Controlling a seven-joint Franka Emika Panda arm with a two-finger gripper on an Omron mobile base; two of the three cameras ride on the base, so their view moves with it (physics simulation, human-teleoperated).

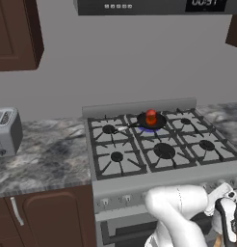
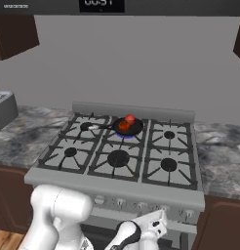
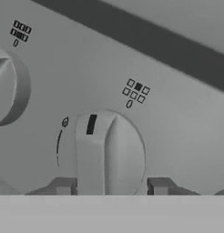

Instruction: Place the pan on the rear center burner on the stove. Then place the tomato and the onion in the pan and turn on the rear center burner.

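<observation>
The black pan (image 1: 150, 121) (image 2: 128, 128) sits on the rear center burner of the stove (image 1: 164, 171), its thin handle pointing left. Inside it the orange-red tomato (image 2: 123, 126) (image 1: 150, 119) and the pinkish-red onion (image 2: 130, 118) (image 1: 151, 113) lie touching each other. A blue flame (image 2: 126, 135) shows under the pan. My arm reaches low in front of the stove's knob row. In the hand view my gripper (image 3: 111, 186) is open around a grey knob (image 3: 109, 152), one fingertip (image 3: 63, 185) on each side. The knob's black mark points up.
A second knob (image 3: 4, 88) sits to the left on the panel. A silver toaster (image 1: 6, 130) (image 2: 4, 110) stands on the marble counter (image 1: 48, 154) left of the stove. The oven door handle (image 1: 125, 231) runs below the knobs. Dark cabinets hang above.
</observation>
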